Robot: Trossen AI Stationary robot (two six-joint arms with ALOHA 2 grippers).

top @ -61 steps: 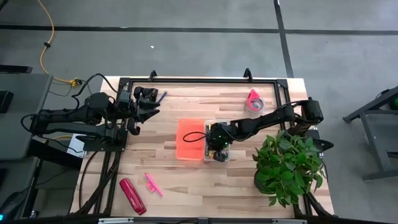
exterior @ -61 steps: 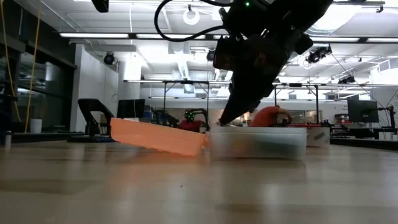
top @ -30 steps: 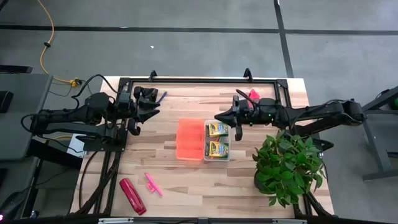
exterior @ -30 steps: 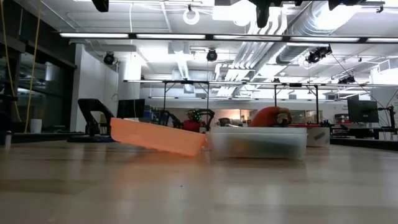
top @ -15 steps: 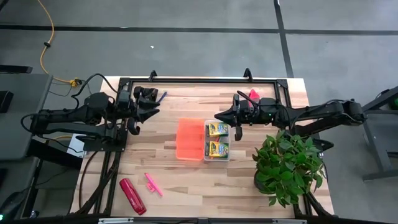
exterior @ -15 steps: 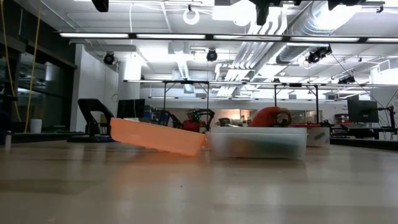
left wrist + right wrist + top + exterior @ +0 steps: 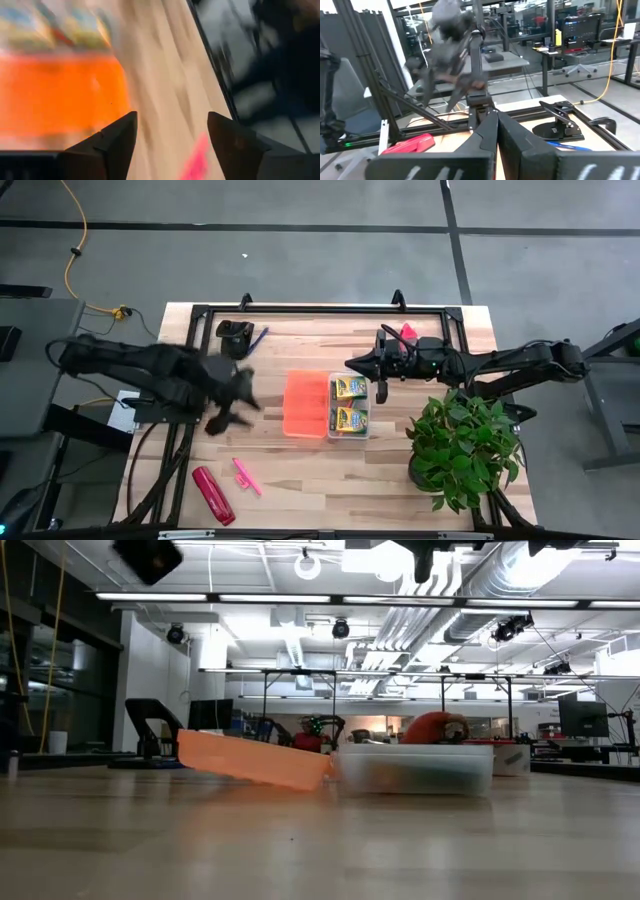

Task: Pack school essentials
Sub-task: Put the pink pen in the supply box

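Wooden table (image 7: 290, 455) bears orange lid (image 7: 306, 404), clear bin (image 7: 349, 432) (crayon boxes (image 7: 349, 388) inside), red object (image 7: 213, 494).

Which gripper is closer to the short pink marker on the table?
The left gripper: it is just above the pink marker, toward the table's middle. The right gripper hangs far off beyond the clear box.

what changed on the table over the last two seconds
The right claw lifted out of the clear box and drew back toward the table's far right side, shut. The left claw swung from the far left corner toward the table's middle, now open and empty. The crayon boxes, orange lid and pink marker stayed put.
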